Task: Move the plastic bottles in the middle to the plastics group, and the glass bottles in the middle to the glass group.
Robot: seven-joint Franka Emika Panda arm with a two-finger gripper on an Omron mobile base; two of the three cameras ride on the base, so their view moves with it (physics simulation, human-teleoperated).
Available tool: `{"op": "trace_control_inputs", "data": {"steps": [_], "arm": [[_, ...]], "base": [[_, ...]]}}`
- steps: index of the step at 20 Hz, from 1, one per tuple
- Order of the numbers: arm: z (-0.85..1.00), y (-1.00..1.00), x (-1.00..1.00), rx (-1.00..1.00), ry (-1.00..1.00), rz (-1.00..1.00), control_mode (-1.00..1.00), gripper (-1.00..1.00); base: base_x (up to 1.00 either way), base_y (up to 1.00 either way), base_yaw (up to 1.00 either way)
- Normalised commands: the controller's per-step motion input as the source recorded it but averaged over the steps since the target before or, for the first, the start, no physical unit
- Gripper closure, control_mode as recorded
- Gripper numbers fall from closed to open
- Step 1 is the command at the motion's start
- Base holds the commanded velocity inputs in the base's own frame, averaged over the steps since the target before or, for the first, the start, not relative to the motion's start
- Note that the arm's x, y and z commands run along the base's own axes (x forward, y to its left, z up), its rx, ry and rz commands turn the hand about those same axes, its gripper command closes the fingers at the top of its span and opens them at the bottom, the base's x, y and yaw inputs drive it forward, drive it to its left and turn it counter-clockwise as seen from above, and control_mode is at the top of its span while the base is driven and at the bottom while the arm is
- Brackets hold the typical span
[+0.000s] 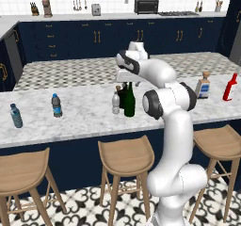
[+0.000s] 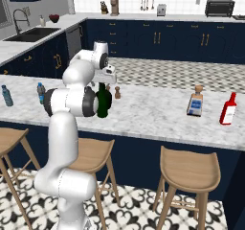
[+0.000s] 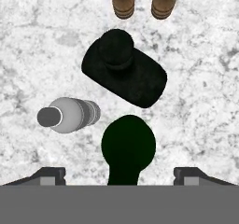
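The gripper (image 3: 119, 174) hangs directly above the green wine bottle (image 3: 128, 146), jaws spread wide to either side of its neck and grasping nothing. The bottle stands upright mid-worktop (image 1: 84, 119), long axis vertical, with the black bottle (image 3: 125, 73) just behind and the greyish water bottle (image 3: 67, 115) at its left.

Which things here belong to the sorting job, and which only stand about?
Job: green wine bottle, black bottle, grey water bottle, blue-labelled bottles, red bottle, square clear bottle, gripper.
Standing about: brown shakers, stools, toaster oven.
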Motion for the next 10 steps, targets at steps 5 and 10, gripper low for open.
{"op": "trace_control_inputs", "data": {"steps": [5,10], "arm": [[0.0,0.0,0.0,0.0,0.0,0.0,-1.0,1.0],[0.0,0.0,0.0,0.0,0.0,0.0,-1.0,1.0]], "base": [[0.0,0.0,0.0],[0.0,0.0,0.0]]}}
